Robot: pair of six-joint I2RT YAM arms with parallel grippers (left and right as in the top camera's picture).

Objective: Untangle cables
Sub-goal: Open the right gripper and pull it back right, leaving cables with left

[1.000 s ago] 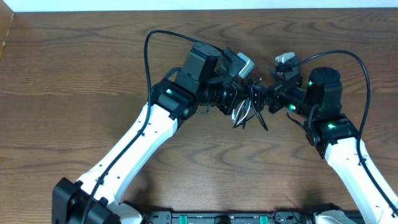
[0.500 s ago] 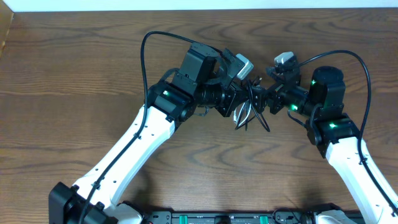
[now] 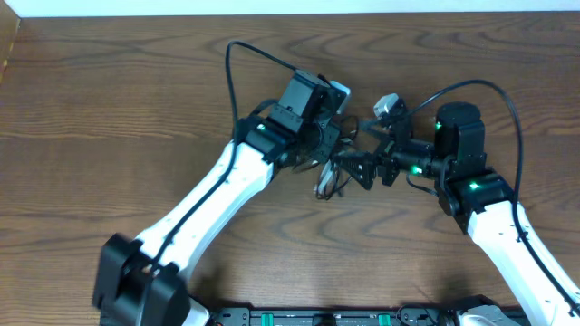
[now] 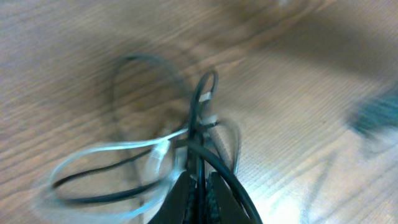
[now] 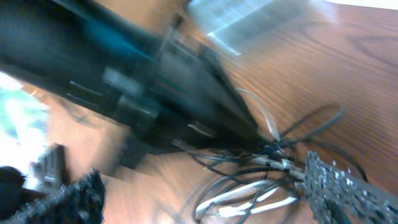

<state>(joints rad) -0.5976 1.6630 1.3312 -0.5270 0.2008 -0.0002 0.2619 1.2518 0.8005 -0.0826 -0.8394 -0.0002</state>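
The tangle of black cables (image 4: 202,124) and white cable (image 4: 118,148) is clamped in the closed left fingers (image 4: 179,202) over the tabletop (image 3: 109,109). The right fingers (image 5: 348,186) are spread wide beside it (nothing held). If several strands are seized together, the knot could be tightened.

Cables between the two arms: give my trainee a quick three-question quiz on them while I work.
1. True or false: the left claw is shut on the cables.
2. Which colours show in the bundle of cables, seen from the left wrist?
A. black only
B. black, plus a white cable
C. red and black
3. Fill in: beside the bundle, the right claw has its jaws ____.

Key: 1 true; 2 B; 3 open.
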